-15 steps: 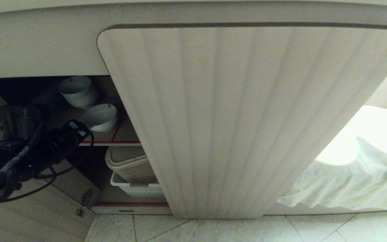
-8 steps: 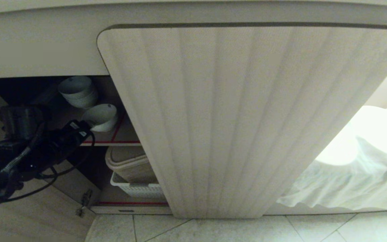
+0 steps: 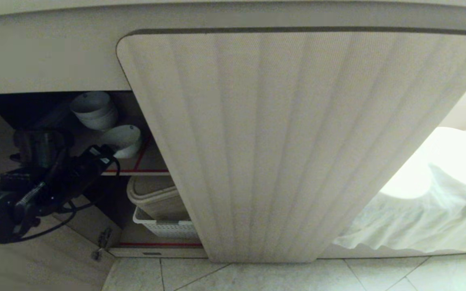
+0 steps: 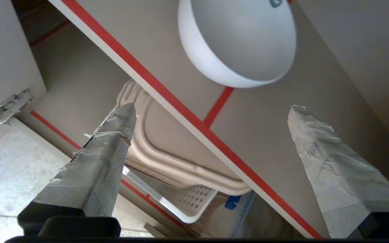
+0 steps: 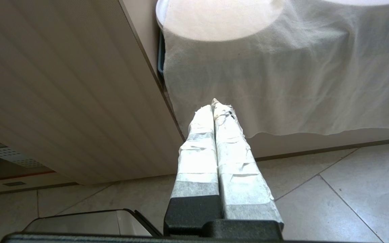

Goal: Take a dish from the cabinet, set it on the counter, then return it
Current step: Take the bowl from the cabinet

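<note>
The dish [image 3: 121, 140], a small white bowl, sits on the cabinet's upper red-edged shelf [image 3: 136, 171], in front of a stack of similar white bowls [image 3: 93, 109]. In the left wrist view the dish [image 4: 238, 44] lies just beyond my left gripper [image 4: 211, 108]. That gripper is wide open, with nothing between its taped fingers [image 4: 113, 145]. My left arm [image 3: 55, 178] reaches into the open left side of the cabinet. The ribbed door [image 3: 289, 141] on the right is closed. My right gripper [image 5: 214, 104] hangs shut above the floor. Only the counter's front edge [image 3: 55, 12] shows.
On the lower shelf a beige lidded bin [image 3: 156, 198] rests on a white perforated basket [image 3: 164, 228]. The opened door with its hinge [image 3: 101, 242] stands at the lower left. A white cloth [image 3: 431, 202] drapes over something to the right of the cabinet.
My left arm has shifted only slightly, and its gripper has opened wider. The dish and the stack have not moved.
</note>
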